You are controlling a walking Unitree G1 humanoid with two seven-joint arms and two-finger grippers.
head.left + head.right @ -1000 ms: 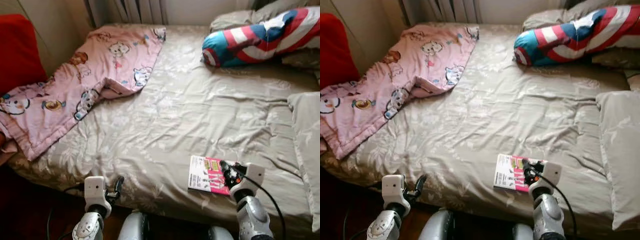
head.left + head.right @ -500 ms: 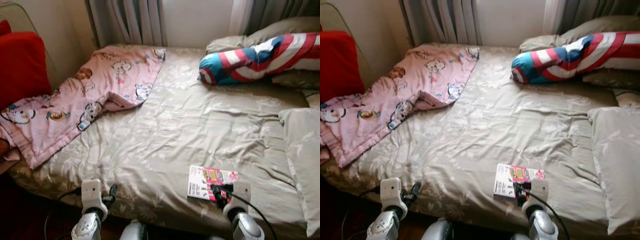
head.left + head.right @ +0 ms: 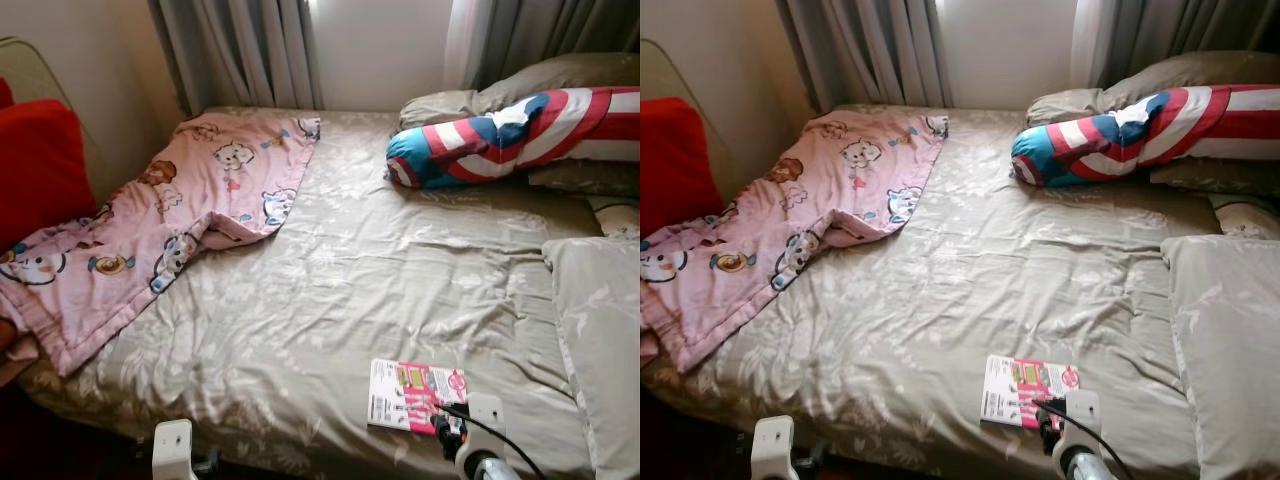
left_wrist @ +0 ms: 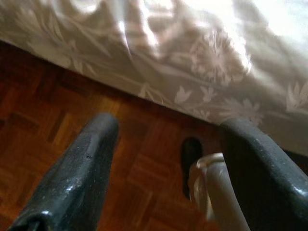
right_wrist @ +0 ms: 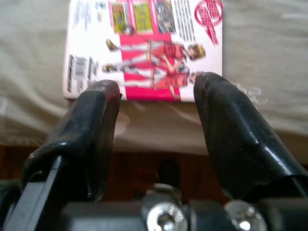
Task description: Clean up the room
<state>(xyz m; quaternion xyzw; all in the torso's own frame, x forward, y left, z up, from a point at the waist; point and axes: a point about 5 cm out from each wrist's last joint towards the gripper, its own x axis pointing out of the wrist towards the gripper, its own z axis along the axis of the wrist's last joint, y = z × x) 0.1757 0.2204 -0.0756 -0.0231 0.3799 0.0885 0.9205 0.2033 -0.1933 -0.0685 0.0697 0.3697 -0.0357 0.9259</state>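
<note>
Pink and white, a magazine (image 5: 144,45) lies flat near the bed's (image 3: 330,300) front edge. The right gripper (image 5: 156,103) is held just short of the magazine, its fingers spread and empty. The left gripper (image 4: 168,159) is hung low beside the bed, above a wooden floor (image 4: 72,120), jaws likewise parted. A slip is likely: the magazine is thin and flat on soft bedding, so the fingers could dig into the cover or push it away. Beyond the magazine, the beige cover is seen rumpled; a pink blanket (image 3: 150,220) is draped toward the bed's left side, a striped cushion (image 3: 500,130) and pillows (image 3: 600,330) toward its right. Curtains (image 3: 240,50) are hung behind the bed.
</note>
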